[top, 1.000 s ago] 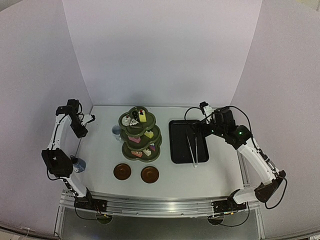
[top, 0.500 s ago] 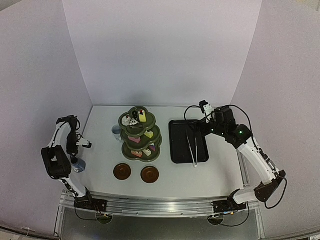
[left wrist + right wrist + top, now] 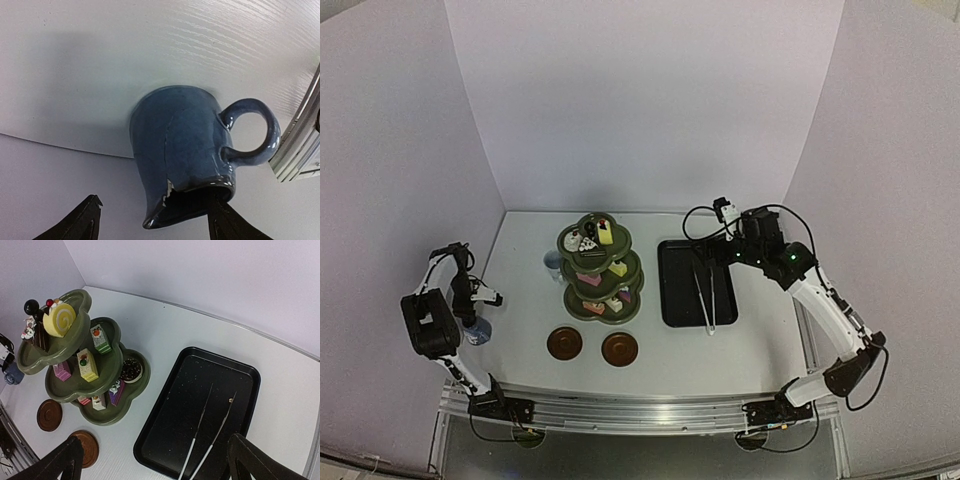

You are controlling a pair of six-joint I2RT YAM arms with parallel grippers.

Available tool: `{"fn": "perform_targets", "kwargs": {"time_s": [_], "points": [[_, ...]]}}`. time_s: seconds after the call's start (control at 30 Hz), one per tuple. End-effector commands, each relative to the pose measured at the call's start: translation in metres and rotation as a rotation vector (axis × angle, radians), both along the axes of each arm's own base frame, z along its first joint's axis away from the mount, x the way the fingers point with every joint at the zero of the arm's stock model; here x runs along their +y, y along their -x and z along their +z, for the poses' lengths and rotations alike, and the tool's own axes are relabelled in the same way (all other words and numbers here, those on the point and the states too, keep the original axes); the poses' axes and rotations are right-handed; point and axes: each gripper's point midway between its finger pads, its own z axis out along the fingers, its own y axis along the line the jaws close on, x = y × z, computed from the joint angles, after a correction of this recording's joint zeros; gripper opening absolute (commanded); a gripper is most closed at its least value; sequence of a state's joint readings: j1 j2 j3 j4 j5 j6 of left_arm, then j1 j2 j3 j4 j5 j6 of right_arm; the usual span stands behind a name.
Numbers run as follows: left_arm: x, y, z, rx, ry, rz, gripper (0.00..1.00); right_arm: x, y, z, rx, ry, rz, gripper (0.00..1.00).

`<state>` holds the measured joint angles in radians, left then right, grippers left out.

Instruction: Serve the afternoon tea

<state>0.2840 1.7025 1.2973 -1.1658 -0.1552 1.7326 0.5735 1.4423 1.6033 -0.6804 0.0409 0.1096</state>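
Note:
A blue cup point(image 3: 180, 135) with a loop handle stands at the table's left edge point(image 3: 477, 331). My left gripper point(image 3: 155, 212) is open just above it point(image 3: 470, 314); one fingertip point(image 3: 222, 215) is at the cup's mouth and the other is wide of it. A second cup point(image 3: 552, 262) stands just left of the olive-green three-tier stand point(image 3: 625, 300), which holds several small cakes point(image 3: 59, 319). Two brown coasters point(image 3: 564, 343) point(image 3: 619, 349) lie in front of the stand. My right gripper point(image 3: 155, 440) is open and empty, high over the tray point(image 3: 713, 257).
A black tray point(image 3: 678, 300) with metal tongs point(image 3: 708, 295) lies right of the stand; both show in the right wrist view, tray point(image 3: 170, 425) and tongs point(image 3: 210, 435). Purple walls close in the back and sides. A metal rail point(image 3: 300, 145) runs along the table's near edge.
My left arm has swung from the back left toward the near edge and come down over the blue cup. My right arm has shifted slightly toward the back.

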Motion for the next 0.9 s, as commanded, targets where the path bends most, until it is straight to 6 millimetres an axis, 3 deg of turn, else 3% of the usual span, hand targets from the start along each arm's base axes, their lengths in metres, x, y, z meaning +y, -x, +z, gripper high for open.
{"fn": "perform_targets", "kwargs": {"time_s": [0.0,0.2,0.37,0.7,0.87], "points": [[-0.004,-0.015,-0.006,-0.061,0.039,-0.046,0.72,0.005,-0.003,0.016,-0.016,-0.041,0.007,0.98],[0.003,-0.005,-0.013,-0.021,0.043,-0.066,0.59,0.004,-0.002,0.016,-0.014,-0.045,-0.003,0.98],[0.009,0.001,-0.017,-0.011,0.054,-0.089,0.53,0.002,-0.003,0.016,-0.018,-0.042,-0.012,0.98],[-0.001,0.005,-0.026,-0.035,0.095,-0.105,0.41,0.004,-0.005,0.016,-0.011,-0.047,-0.015,0.98],[0.001,0.008,-0.029,-0.023,0.080,-0.095,0.28,0.004,-0.005,0.017,-0.010,-0.053,-0.015,0.98]]}}
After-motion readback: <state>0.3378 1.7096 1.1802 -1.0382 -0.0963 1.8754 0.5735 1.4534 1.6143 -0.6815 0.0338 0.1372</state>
